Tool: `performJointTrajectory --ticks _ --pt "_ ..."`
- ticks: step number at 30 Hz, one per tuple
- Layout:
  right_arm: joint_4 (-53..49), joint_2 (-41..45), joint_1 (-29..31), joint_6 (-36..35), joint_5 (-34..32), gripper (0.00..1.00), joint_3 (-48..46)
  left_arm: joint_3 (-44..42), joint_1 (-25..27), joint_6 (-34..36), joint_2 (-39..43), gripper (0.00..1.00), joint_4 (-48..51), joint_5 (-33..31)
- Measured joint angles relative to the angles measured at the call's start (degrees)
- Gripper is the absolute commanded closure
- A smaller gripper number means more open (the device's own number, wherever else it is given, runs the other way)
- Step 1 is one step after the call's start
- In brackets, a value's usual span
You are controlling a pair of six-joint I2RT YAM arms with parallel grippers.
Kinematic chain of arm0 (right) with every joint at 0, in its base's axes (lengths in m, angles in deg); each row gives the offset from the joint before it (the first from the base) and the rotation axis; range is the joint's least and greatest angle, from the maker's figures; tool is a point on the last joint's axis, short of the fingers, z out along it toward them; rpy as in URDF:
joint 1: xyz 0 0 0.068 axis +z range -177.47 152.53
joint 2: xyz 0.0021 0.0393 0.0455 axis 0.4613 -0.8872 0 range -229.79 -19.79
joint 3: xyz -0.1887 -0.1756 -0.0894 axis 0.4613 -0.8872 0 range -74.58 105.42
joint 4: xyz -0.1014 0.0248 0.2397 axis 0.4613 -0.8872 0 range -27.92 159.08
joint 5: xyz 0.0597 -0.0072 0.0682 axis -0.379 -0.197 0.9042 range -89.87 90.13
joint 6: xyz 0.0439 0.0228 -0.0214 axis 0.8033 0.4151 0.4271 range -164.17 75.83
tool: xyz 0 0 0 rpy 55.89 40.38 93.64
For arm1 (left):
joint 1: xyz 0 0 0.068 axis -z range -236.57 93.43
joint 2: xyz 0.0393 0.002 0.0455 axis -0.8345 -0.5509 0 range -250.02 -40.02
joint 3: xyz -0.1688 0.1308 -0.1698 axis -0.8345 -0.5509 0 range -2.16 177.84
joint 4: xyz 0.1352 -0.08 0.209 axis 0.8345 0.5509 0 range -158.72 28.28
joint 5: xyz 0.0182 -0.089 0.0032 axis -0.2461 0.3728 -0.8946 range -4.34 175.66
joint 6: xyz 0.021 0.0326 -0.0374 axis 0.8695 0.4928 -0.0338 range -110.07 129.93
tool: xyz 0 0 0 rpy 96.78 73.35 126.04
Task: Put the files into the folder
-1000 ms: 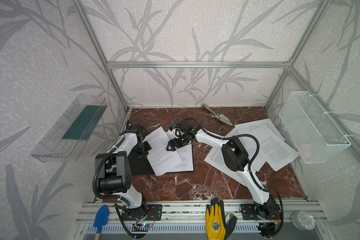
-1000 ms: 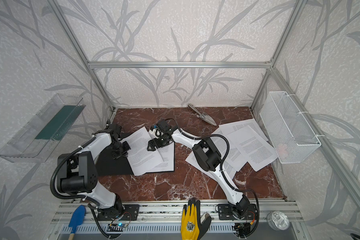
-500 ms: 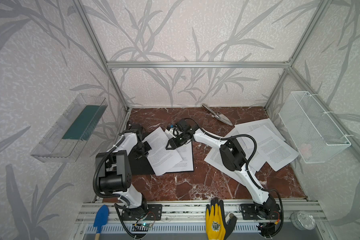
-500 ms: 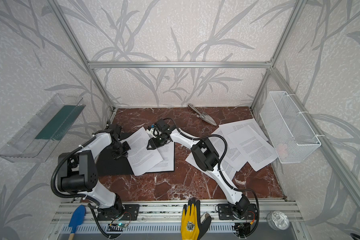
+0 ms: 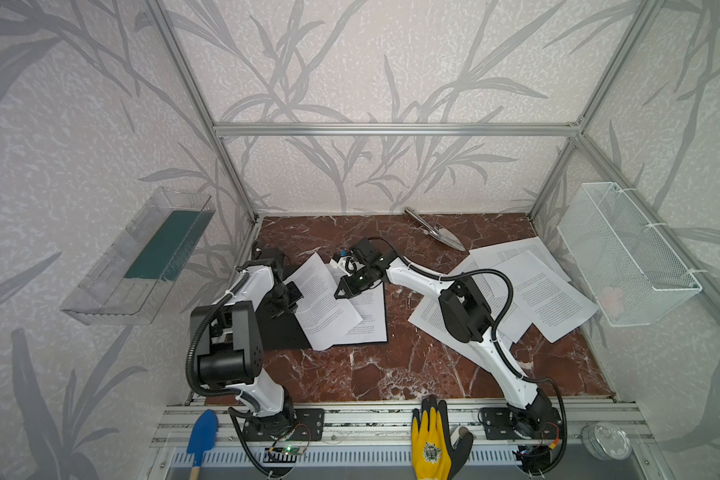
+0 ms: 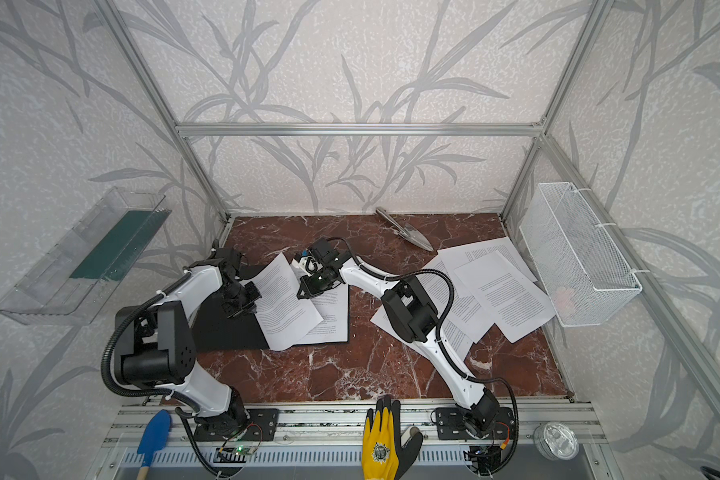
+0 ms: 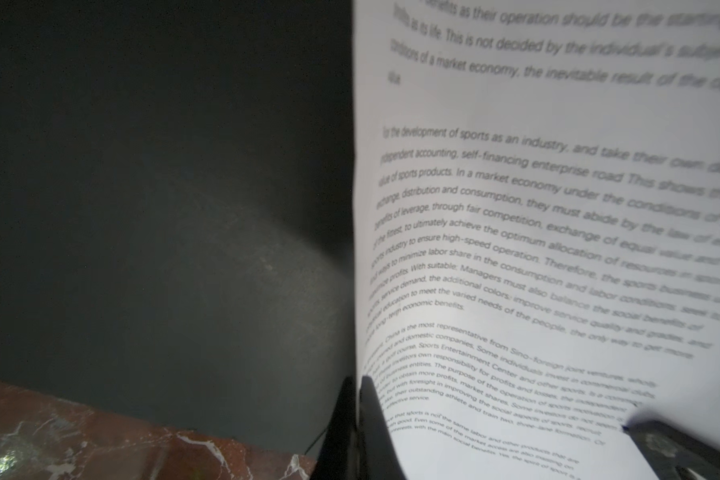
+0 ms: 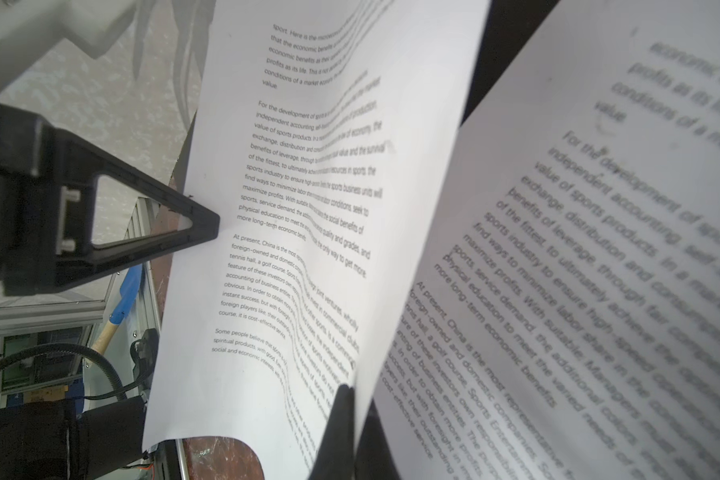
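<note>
A: Where are the files (image 5: 533,291)?

B: Most sprawl near the right edge of the tabletop (image 5: 391,374). 2 overlap on the black folder (image 5: 285,336) by the left edge. The top sheet (image 5: 325,303) is pinched at opposite edges, with the left gripper (image 7: 357,382) clamped on one and the right gripper (image 8: 348,392) clamped on the other.

A: How will it handle?

B: Light, limp and slippery, I'd judge. It bows between the 2 grips. Take hold at the bare margins and keep it gently taut, since slack could buckle it and a hard pull could tear it. The folder looks thin and flat.
</note>
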Motion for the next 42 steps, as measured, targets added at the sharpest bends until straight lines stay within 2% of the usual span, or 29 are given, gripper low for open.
performJointTrajectory --ticks 1,3,4,5,6,9,14,18,25,28,35,42 --pt "-0.44 0.15 0.00 0.09 -0.92 1.00 -0.15 0.00 -0.13 0.09 0.85 0.83 -0.26 0.57" --pt "-1.44 0.59 0.00 0.17 -3.17 1.00 -0.20 0.00 -0.37 0.46 3.54 0.50 -0.87 1.84" --pt "-2.05 0.98 0.00 0.22 -4.11 1.00 -0.28 -0.02 -0.44 0.72 5.25 0.32 -1.22 2.43" --pt "-2.62 1.73 0.00 0.39 -5.38 1.00 -0.59 -0.07 -0.50 0.81 7.17 0.07 -1.57 3.08" --pt "-3.02 2.71 0.00 0.57 -6.38 1.00 -1.22 -0.24 -0.57 1.14 10.08 0.01 -2.23 4.26" --pt "-3.21 7.41 -0.20 1.29 -8.90 1.00 -5.16 -0.96 -0.61 1.55 16.31 0.01 -3.65 7.30" --pt "1.03 18.84 -1.40 4.55 -11.89 1.00 -16.92 -4.13 0.11 2.54 26.71 0.01 -7.17 13.33" --pt "6.21 27.58 -3.56 7.23 -18.14 1.00 -28.50 -6.78 1.97 2.58 33.18 0.01 -9.57 17.09" --pt "13.57 31.98 -7.91 13.18 -23.74 1.00 -43.36 -6.78 8.39 2.86 38.03 0.01 -11.23 20.48" --pt "13.81 31.61 -9.07 14.45 -24.17 1.00 -44.35 -6.78 10.49 3.96 38.80 0.01 -10.75 20.94" --pt "18.40 31.63 -8.74 17.14 -22.91 1.00 -45.46 -8.35 10.64 6.29 38.64 0.01 -8.74 20.28" --pt "20.33 31.65 -8.63 19.04 -20.02 1.00 -46.12 -9.25 10.67 6.93 34.12 0.01 -8.46 20.68"
